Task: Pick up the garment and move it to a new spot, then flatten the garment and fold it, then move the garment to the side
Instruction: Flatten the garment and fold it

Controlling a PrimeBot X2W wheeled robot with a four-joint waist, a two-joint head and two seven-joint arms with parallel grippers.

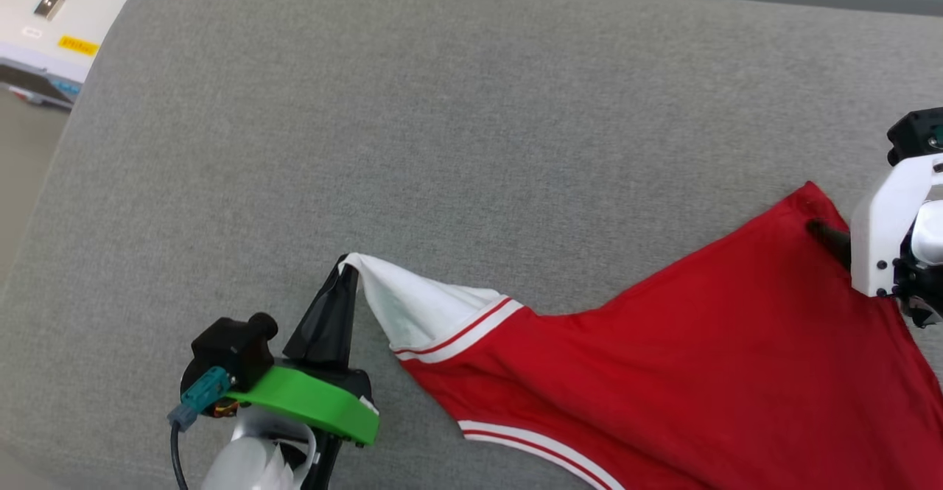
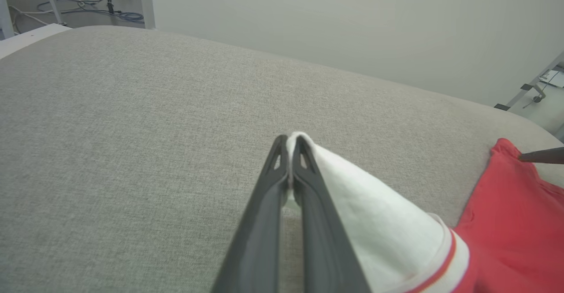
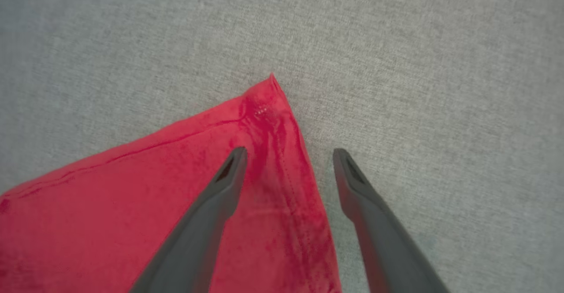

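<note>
While left gripper [image 2: 290,141] is clamping tight on white sleeve tip [image 1: 368,273], I'm seeing right gripper [image 3: 289,152] gaping, empty, straddling red corner [image 3: 269,94] of garment [image 1: 663,343] sprawling on grey padded surface [image 1: 442,107]. I'm planning deep corner bite, then gentle outward tension.

Grey fabric surface [image 1: 412,144], pale wall [image 2: 352,28]

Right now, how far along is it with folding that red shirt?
Early on. The garment lies stretched out on the grey cushion, not yet folded. The left gripper is shut on the white sleeve tip; the right gripper stands open over a red corner. Flattening seems in hand; folding and moving it aside remain.
</note>
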